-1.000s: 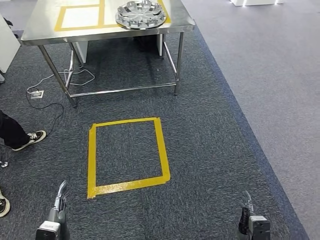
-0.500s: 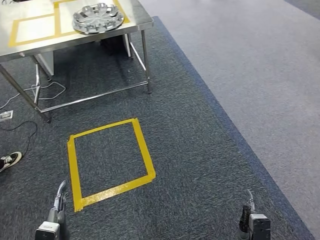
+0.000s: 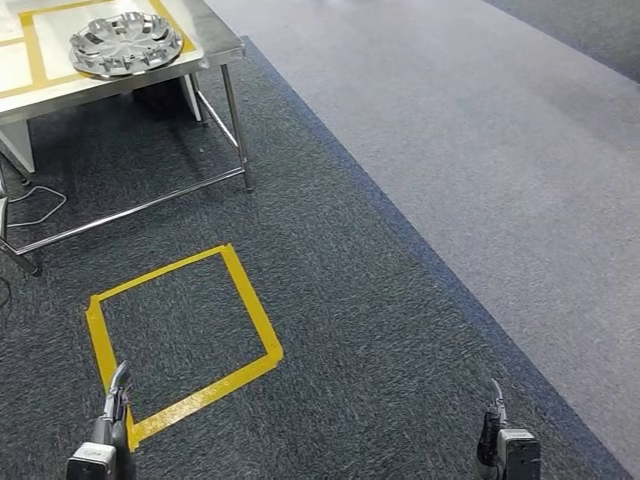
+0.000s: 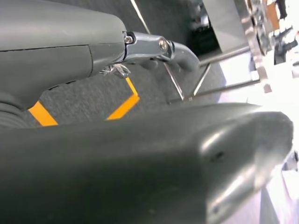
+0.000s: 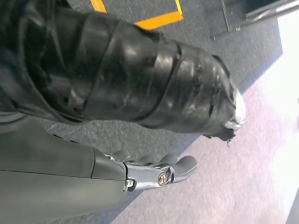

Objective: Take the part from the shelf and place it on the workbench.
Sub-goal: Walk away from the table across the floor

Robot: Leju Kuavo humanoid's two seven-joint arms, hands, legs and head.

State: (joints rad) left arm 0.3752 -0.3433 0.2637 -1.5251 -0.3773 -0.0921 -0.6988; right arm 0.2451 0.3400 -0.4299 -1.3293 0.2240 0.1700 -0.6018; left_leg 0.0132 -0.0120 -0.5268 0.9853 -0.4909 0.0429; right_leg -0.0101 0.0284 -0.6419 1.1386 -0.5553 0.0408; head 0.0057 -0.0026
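Observation:
A silver wheel cover [image 3: 126,42] lies on the steel workbench [image 3: 213,44] at the far left, inside a yellow taped frame on the tabletop. My left hand [image 3: 113,410] hangs low over the carpet at the near left, fingers stretched out and holding nothing. The left wrist view has the same hand [image 4: 148,46] with straight fingers above the floor. At the near right my right hand [image 3: 494,420] hangs the same way, empty, and its extended fingers [image 5: 159,175] appear in the right wrist view. Both hands are far from the wheel cover.
A yellow tape square [image 3: 256,320] marks the dark carpet ahead of my left hand. The workbench legs and lower bar [image 3: 238,130] stand beyond it. Lighter grey carpet [image 3: 483,150] spreads across the right side. A cable [image 3: 38,200] lies under the bench.
The whole picture has slid left, so the camera has turned right. The workbench and tape square now sit further left, and the person's shoes have left the picture. Both hands hang as before.

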